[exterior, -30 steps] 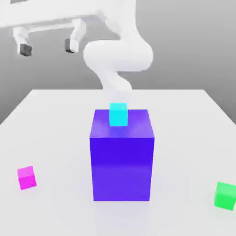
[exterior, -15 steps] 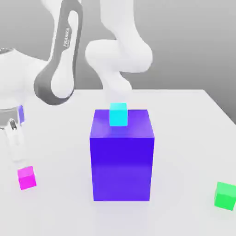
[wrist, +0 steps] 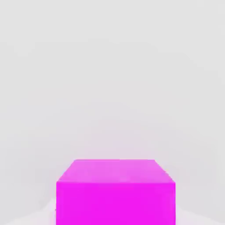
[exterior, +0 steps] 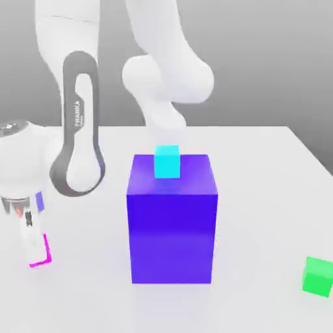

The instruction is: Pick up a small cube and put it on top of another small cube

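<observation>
The white bench carries a big blue block topped by a cyan cube. At the exterior view's left, the pincer stands over the magenta cube, directly below it on the bench; whether its fingers are apart, I cannot tell.

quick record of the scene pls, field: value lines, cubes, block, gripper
magenta cube: on the table at the exterior view's left, mostly hidden behind the gripper
gripper: lowered at the magenta cube, fingers' state not clear
cyan cube: on top of the blue block
blue block: mid-table, upright
green cube: on the table at the exterior view's right, alone
table: white
stacking: not yet done
</observation>
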Tool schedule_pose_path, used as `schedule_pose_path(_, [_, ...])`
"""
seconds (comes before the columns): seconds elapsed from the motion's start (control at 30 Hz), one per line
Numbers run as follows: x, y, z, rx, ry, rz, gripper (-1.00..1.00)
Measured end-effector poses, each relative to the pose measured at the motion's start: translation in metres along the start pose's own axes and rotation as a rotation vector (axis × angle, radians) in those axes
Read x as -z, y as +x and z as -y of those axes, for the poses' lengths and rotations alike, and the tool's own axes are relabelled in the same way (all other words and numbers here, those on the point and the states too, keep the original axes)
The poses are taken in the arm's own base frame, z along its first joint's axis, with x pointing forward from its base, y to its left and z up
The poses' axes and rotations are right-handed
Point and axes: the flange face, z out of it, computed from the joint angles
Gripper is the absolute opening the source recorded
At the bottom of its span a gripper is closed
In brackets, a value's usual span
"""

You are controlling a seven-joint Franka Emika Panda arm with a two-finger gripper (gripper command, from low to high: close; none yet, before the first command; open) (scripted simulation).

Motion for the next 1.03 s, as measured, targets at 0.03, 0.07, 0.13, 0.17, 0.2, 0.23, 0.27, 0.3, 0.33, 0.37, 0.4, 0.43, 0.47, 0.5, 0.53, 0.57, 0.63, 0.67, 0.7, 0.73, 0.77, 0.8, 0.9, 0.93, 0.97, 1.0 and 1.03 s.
schedule_pose_path(0.03, [0.01,0.0,0.0,0.0,0.0,0.001,-1.0])
schedule_pose_path(0.07, [0.021,0.0,-0.001,-0.001,0.0,0.002,-1.0])
schedule_pose_path(0.13, [0.034,-0.025,0.011,0.084,-0.001,0.006,-1.0])
schedule_pose_path(0.17, [0.036,-0.05,0.022,0.169,-0.002,0.009,-1.0])
schedule_pose_path(0.2, [0.039,-0.077,0.032,0.256,-0.004,0.01,-1.0])
schedule_pose_path(0.23, [0.041,-0.104,0.04,0.342,-0.005,0.012,-1.0])
schedule_pose_path(0.27, [0.043,-0.131,0.046,0.428,-0.005,0.013,-1.0])
schedule_pose_path(0.3, [0.044,-0.159,0.05,0.512,-0.006,0.014,-1.0])
schedule_pose_path(0.33, [0.046,-0.185,0.052,0.593,-0.007,0.015,-1.0])
schedule_pose_path(0.37, [0.048,-0.211,0.052,0.671,-0.008,0.016,-1.0])
schedule_pose_path(0.4, [0.05,-0.237,0.051,0.747,-0.008,0.017,-1.0])
schedule_pose_path(0.43, [0.052,-0.262,0.048,0.822,-0.008,0.017,-1.0])
schedule_pose_path(0.47, [0.054,-0.286,0.044,0.896,-0.009,0.017,-1.0])
schedule_pose_path(0.5, [0.056,-0.31,0.039,0.968,-0.009,0.017,-1.0])
schedule_pose_path(0.53, [0.058,-0.334,0.032,1.04,-0.008,0.017,-1.0])
schedule_pose_path(0.57, [0.061,-0.357,0.023,1.112,-0.008,0.017,-1.0])
schedule_pose_path(0.63, [0.065,-0.402,0.002,1.256,-0.007,0.016,-1.0])
schedule_pose_path(0.67, [0.068,-0.423,-0.01,1.329,-0.007,0.015,-1.0])
schedule_pose_path(0.7, [0.07,-0.445,-0.025,1.403,-0.006,0.014,-1.0])
schedule_pose_path(0.73, [0.073,-0.466,-0.04,1.478,-0.004,0.013,-1.0])
schedule_pose_path(0.77, [0.074,-0.487,-0.056,1.553,-0.003,0.012,-1.0])
schedule_pose_path(0.8, [0.071,-0.507,-0.071,1.628,-0.002,0.01,-1.0])
schedule_pose_path(0.9, [0.038,-0.569,-0.119,1.852,0.002,0.004,-1.0])
schedule_pose_path(0.93, [0.029,-0.579,-0.128,1.889,0.003,0.004,1.0])
schedule_pose_path(0.97, [0.029,-0.579,-0.128,1.889,0.003,0.004,1.0])
schedule_pose_path(1.0, [0.029,-0.579,-0.128,1.889,0.003,0.004,1.0])
schedule_pose_path(1.03, [0.029,-0.579,-0.128,1.889,0.003,0.004,1.0])
